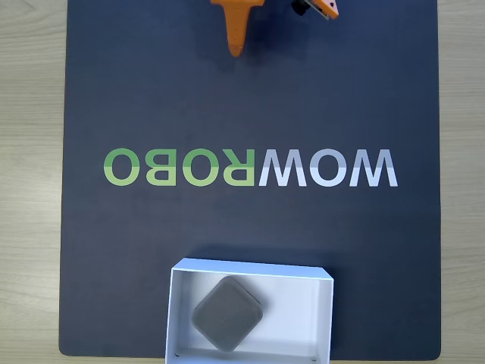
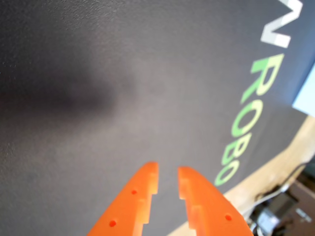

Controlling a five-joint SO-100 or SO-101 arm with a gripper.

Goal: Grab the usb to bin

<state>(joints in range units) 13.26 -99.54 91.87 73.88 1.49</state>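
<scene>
Already the usb (image 1: 228,313) lies turned cornerwise on the floor of the bin (image 1: 323,318) at the near edge of the dark mat (image 1: 136,91), well apart from the orange gripper (image 2: 168,173), whose fingers hang slightly parted, holding nothing, over bare mat.

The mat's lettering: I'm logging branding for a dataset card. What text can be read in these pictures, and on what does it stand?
"WOWROBO": on the dark mat, upside down in the fixed view; "WOW" pale, "ROBO" green.
"ROBO": the same print in the wrist view, with part of a pale letter above it.
The usb, the bin and the orange fingers: no text seen.
</scene>
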